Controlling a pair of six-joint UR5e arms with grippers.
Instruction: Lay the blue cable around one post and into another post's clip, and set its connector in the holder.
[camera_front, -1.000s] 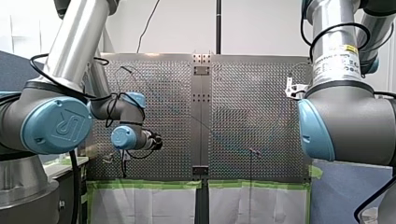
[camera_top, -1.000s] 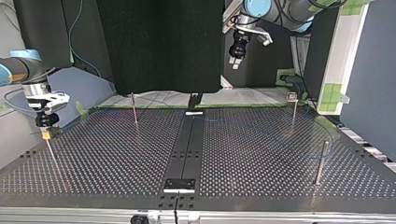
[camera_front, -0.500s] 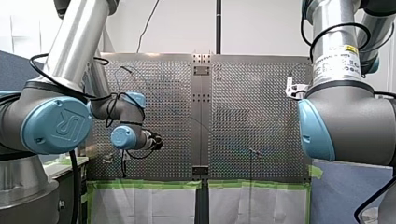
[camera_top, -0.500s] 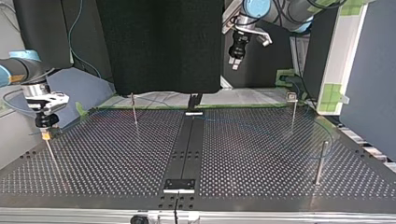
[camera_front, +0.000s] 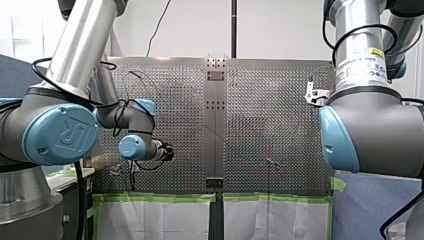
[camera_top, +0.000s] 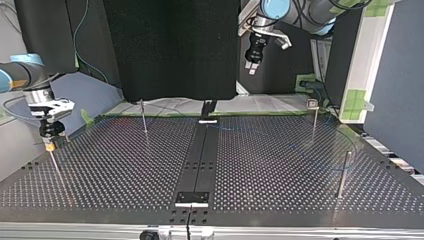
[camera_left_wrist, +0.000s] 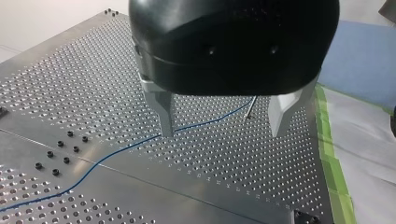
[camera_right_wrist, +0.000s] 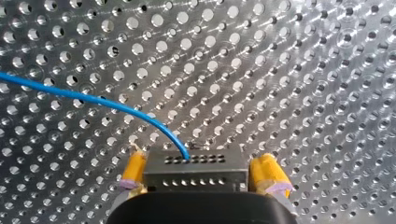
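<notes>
1. Your right claw (camera_right_wrist: 201, 181) is open around the grey holder (camera_right_wrist: 195, 169), a yellow pad on either side. The blue cable (camera_right_wrist: 93, 100) curves out of the connector over the desk (camera_right_wrist: 303, 70).
2. In the top view, that claw hangs at the desk's left edge, just above a thin post (camera_top: 56, 170).
3. Your left claw (camera_left_wrist: 222, 125) is spread wide, raised over a stretch of cable lying on the desk.

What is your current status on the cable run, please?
Left claw open, high over the table, holding nothing. Right claw open around holder, blue cable trailing from it. Thin post close by right claw.
</notes>
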